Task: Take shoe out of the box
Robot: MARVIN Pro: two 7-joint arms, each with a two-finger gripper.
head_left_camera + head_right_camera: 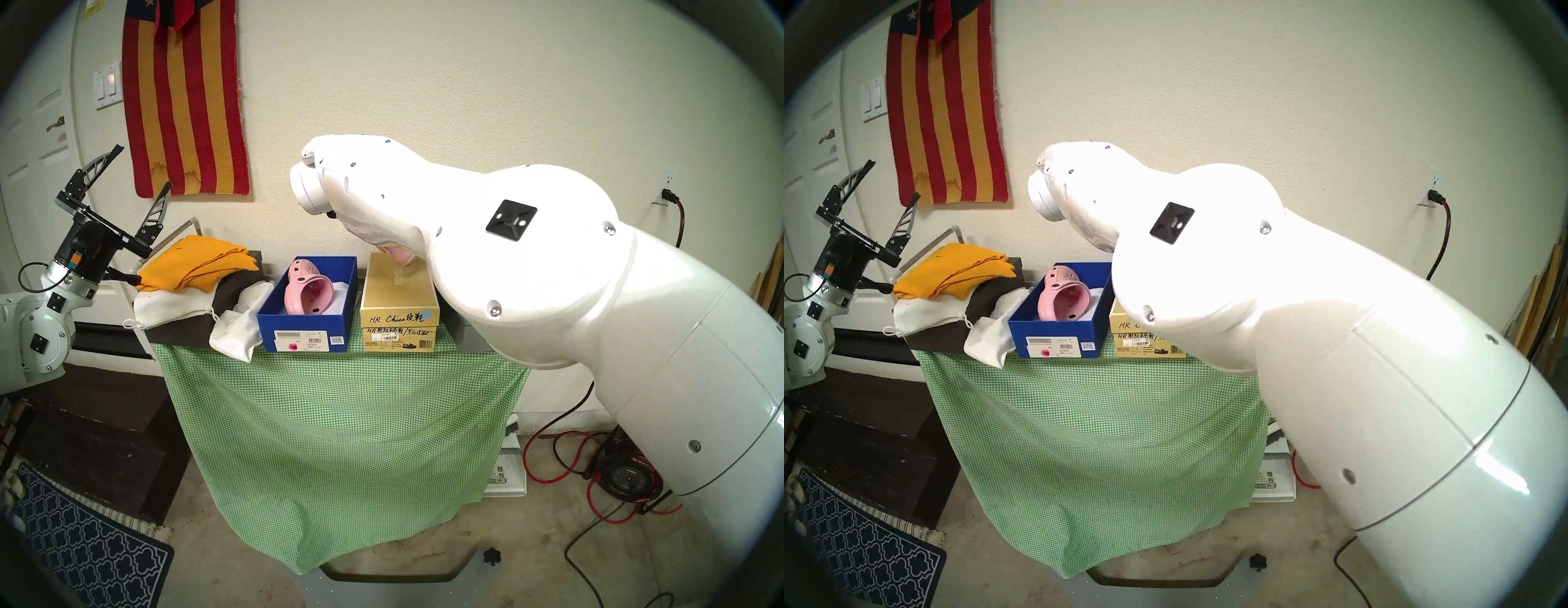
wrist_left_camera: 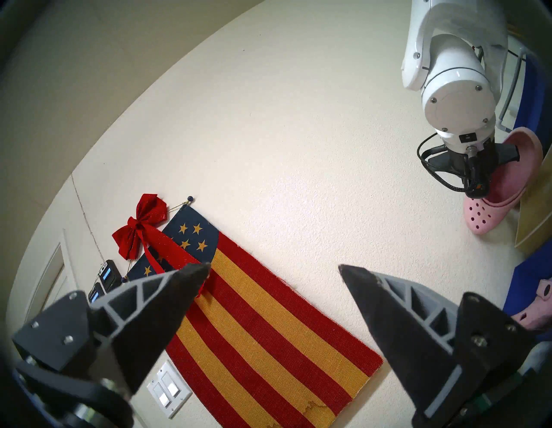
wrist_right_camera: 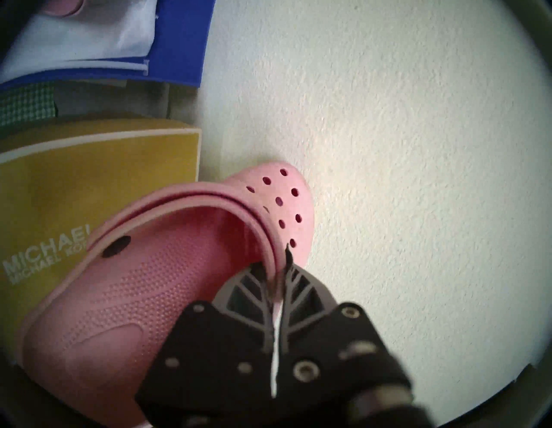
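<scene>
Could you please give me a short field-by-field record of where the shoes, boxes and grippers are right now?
held shoe: pink clog, pinched at its rim by the right gripper, above the tan box
second shoe: pink clog inside the blue box
left gripper: open, empty, raised off to the side
surface: green checked cloth

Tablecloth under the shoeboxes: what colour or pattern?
Green-and-white small check, on the tablecloth; clearest in the head stereo left view.

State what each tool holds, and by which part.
Right tool: shut on the pink clog, pinching its opening rim near the toe. Left tool: open, holding nothing.
</scene>
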